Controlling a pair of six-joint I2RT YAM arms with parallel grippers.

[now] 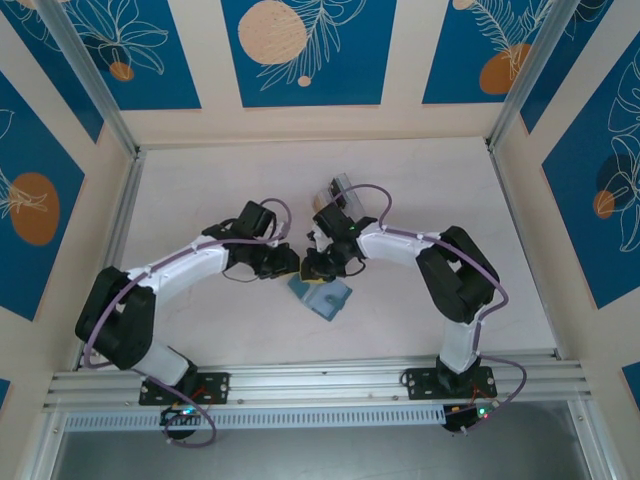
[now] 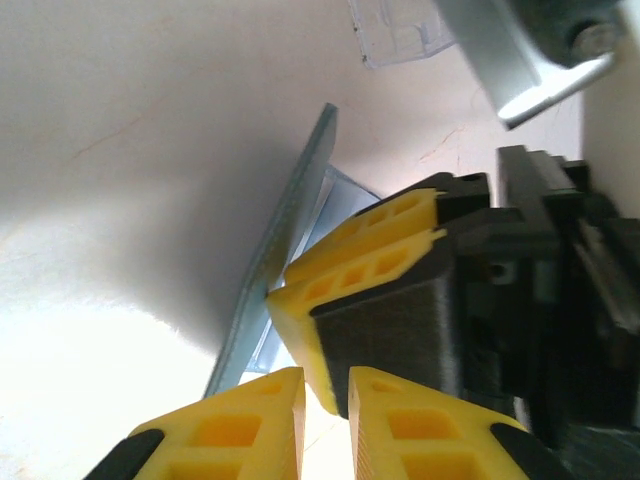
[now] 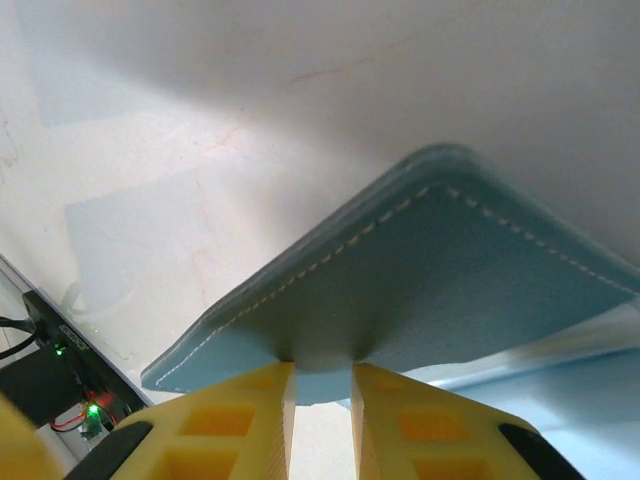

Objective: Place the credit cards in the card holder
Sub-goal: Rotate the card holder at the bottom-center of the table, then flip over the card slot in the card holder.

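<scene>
Yellow fingers of the right gripper [image 3: 322,370] press against the raised cover of the card holder [image 3: 440,275], which sits mid-table between both grippers. The left gripper [image 2: 325,385] is nearly closed, but whether it holds a card can't be told. Step looks like pushing the cover open. Next move needs a card fed edge-first, square to a pocket. Holder is slate-teal with pale stitching and see-through pockets.

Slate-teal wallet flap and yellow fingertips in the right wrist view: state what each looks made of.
Slate-teal folding wallet: looks like leather or faux leather, matte and smooth; pale stitching runs along its rounded edge.
Yellow fingertips: probably moulded plastic or rubber, matte, with rectangular hollow cells; whether hard or soft cannot be told.
</scene>
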